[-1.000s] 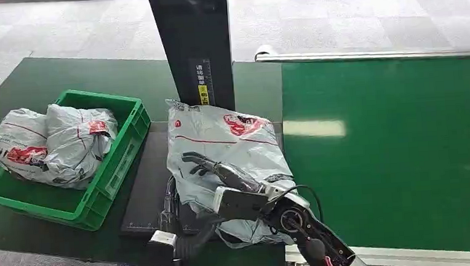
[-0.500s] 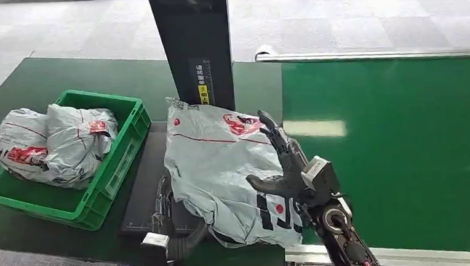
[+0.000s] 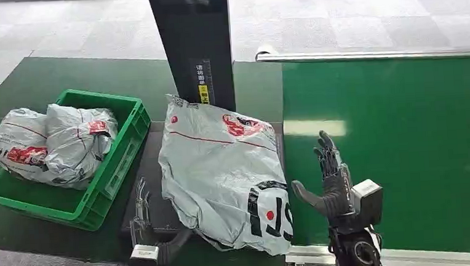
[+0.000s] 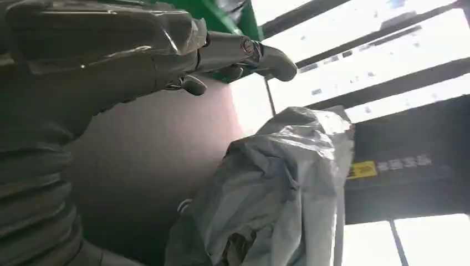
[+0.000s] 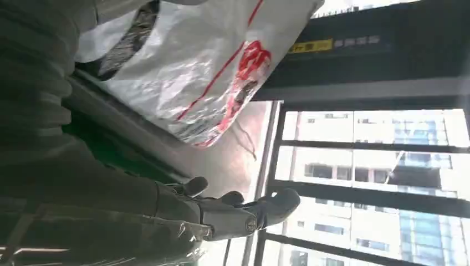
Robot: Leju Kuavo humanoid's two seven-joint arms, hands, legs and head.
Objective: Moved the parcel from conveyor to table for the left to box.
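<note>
The parcel (image 3: 222, 171) lies on the table (image 3: 20, 90). Both robot hands, left (image 3: 144, 215) and right (image 3: 333, 179), are spread and empty; the left should grip its near edge firmly.

Right hand (image 5: 221, 213) empty, fingers (image 5: 277, 202) stretched out straight and apart, touching nothing. Grey parcel (image 5: 194, 66) with red print and a red line lies flat just beside the hand, not in contact. Dark post (image 5: 377, 61) with a yellow label (image 5: 310, 46) stands behind the parcel. Windows (image 5: 377, 188) beyond, bright.
</note>
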